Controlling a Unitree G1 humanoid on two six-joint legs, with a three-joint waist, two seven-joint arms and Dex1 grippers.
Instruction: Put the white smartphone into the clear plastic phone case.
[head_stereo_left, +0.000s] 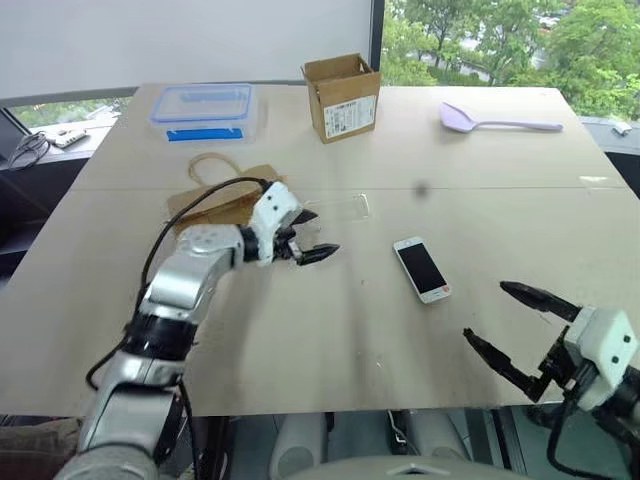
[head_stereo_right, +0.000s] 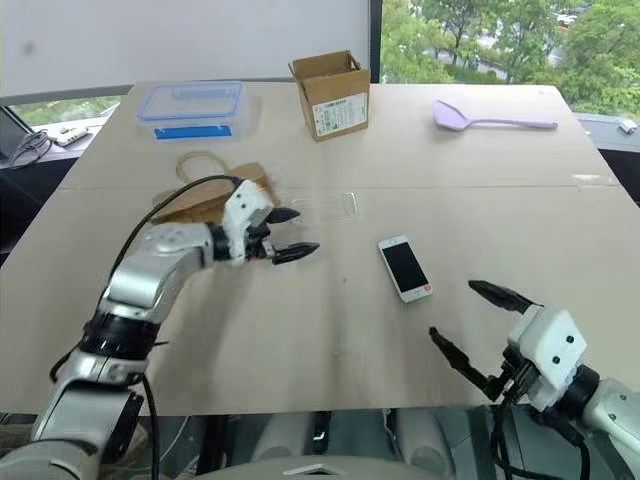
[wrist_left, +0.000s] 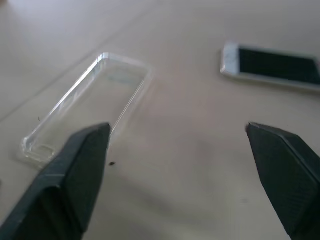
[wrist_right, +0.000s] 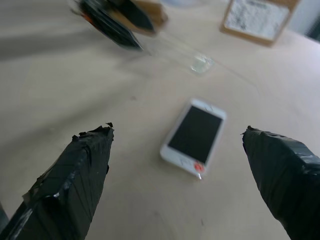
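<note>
The white smartphone (head_stereo_left: 421, 269) lies screen up on the beige table (head_stereo_left: 330, 330), right of centre. The clear plastic phone case (head_stereo_left: 340, 210) lies flat behind and to its left, and I can barely make it out. My left gripper (head_stereo_left: 312, 235) hovers open just in front of the case's left end, with nothing between its fingers. In the left wrist view the case (wrist_left: 90, 107) sits beyond one fingertip and the phone (wrist_left: 272, 66) further off. My right gripper (head_stereo_left: 485, 311) stands open near the table's front right, short of the phone (wrist_right: 194, 136).
A brown paper bag (head_stereo_left: 215, 200) with cord handles lies behind the left arm. At the back stand a clear food box with a blue lid (head_stereo_left: 205, 108) and an open cardboard box (head_stereo_left: 342, 96). A lilac spoon (head_stereo_left: 495, 120) lies at the back right.
</note>
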